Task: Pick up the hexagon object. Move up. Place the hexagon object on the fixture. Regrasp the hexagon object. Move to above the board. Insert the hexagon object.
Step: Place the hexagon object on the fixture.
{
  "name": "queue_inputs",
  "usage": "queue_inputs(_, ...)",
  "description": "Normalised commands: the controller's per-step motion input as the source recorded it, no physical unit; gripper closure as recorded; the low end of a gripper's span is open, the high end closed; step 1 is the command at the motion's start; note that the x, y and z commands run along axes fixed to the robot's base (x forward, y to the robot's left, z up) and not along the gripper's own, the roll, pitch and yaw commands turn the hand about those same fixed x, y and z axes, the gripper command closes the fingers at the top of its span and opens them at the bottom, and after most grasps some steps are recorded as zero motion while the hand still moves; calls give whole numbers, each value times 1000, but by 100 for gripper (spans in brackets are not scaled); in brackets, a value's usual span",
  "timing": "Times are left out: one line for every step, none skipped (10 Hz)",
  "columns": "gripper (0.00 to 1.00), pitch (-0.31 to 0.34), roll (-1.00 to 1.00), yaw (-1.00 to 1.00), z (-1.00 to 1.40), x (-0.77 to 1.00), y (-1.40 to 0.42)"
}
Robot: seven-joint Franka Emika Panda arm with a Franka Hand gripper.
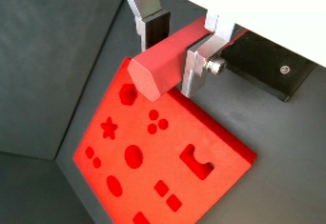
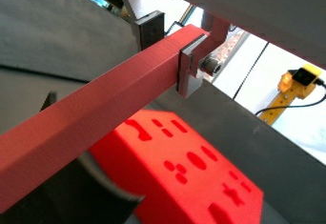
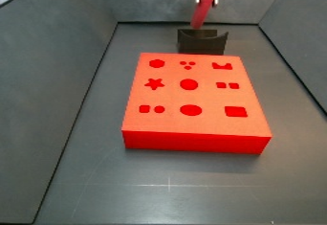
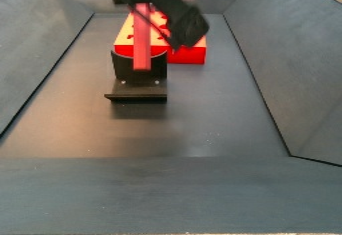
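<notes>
The hexagon object (image 1: 155, 66) is a long red-pink rod that fills the space between the pads in both wrist views. My gripper (image 1: 174, 58) is shut on its upper part. In both side views the rod (image 3: 201, 13) is held at a slant, its lower end at the top of the dark fixture (image 3: 201, 40). From the opposite side the rod (image 4: 139, 41) leans over the fixture (image 4: 138, 79), with the gripper (image 4: 147, 4) above it. The red-orange board (image 3: 192, 104), with its darker shaped holes, lies flat on the floor beside the fixture. Below the gripper (image 2: 173, 51) the board (image 2: 192, 171) shows again.
Grey walls enclose the dark floor on three sides (image 3: 76, 66). The fixture's black bracket with a screw (image 1: 274, 66) sits close behind the fingers. A yellow device (image 2: 299, 83) shows outside the enclosure.
</notes>
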Motion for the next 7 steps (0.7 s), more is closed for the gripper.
queue_inputs(100, -76, -105, -97, -1000, 115, 99)
queue_inputs(100, -109, -95, -57, -859, 104, 73)
queue_inputs(100, -117, -87, -31, -687, 85, 52)
queue_inputs(100, -114, -75, -8, -515, 70, 39)
queue_inputs(100, -104, -69, 13, -342, 63, 28)
queue_inputs(100, -88, -62, 28, -189, 64, 22)
queue_inputs(0, 0, 0, 0, 0, 0, 0)
